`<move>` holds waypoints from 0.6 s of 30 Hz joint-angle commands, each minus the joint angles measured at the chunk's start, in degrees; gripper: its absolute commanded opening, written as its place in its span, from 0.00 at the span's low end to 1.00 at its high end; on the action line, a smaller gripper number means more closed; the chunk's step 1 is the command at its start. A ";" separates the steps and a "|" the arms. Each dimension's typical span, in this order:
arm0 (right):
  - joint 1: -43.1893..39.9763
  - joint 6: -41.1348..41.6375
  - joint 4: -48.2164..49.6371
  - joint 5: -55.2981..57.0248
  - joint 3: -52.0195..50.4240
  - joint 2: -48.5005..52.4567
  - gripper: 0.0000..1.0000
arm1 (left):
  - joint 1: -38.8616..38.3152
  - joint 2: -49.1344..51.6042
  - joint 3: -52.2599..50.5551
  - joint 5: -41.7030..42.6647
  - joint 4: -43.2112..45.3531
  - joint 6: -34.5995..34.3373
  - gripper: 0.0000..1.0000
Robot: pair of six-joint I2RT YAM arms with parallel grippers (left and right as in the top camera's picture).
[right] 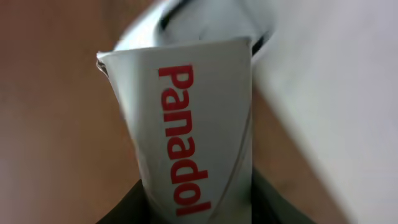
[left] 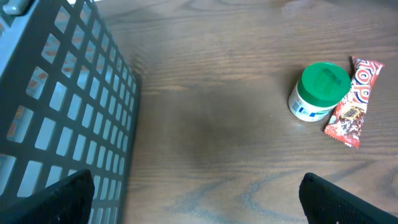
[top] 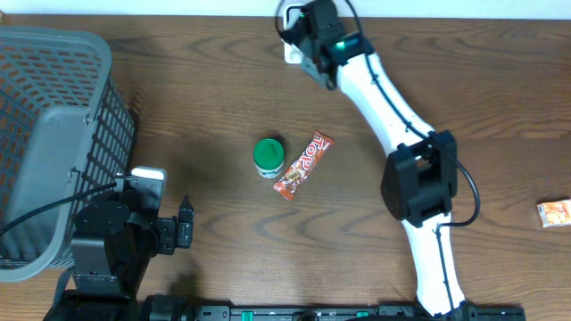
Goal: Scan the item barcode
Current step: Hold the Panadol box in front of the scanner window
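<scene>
grey basket [top: 53,107] at left; green-lid jar [top: 268,157] just beside candy bar [top: 302,165] mid-table; orange pkt [top: 554,214] far right.

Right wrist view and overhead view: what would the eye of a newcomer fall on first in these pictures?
First, the white Panadol box with its red lettering, which fills the right wrist view; the right gripper holds it at the far edge of the table. Next, mid-table, a green-lidded jar lies beside a red candy bar. At the left stands a big grey basket, with the open left gripper near it.
</scene>
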 commanded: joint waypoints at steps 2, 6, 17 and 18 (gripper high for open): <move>1.33 -4.28 10.99 8.00 1.11 0.61 0.28 | -0.17 -0.37 0.57 0.35 0.00 0.55 0.99; 1.14 -6.49 21.53 8.22 1.11 2.27 0.26 | -0.17 -0.37 0.57 0.35 0.00 0.55 0.99; 1.33 -18.08 33.90 10.99 1.11 10.86 0.26 | -0.17 -0.37 0.57 0.35 -0.02 0.55 0.99; 1.40 -20.63 35.98 12.22 1.11 11.91 0.26 | -0.17 -0.37 0.57 0.35 0.00 0.55 0.99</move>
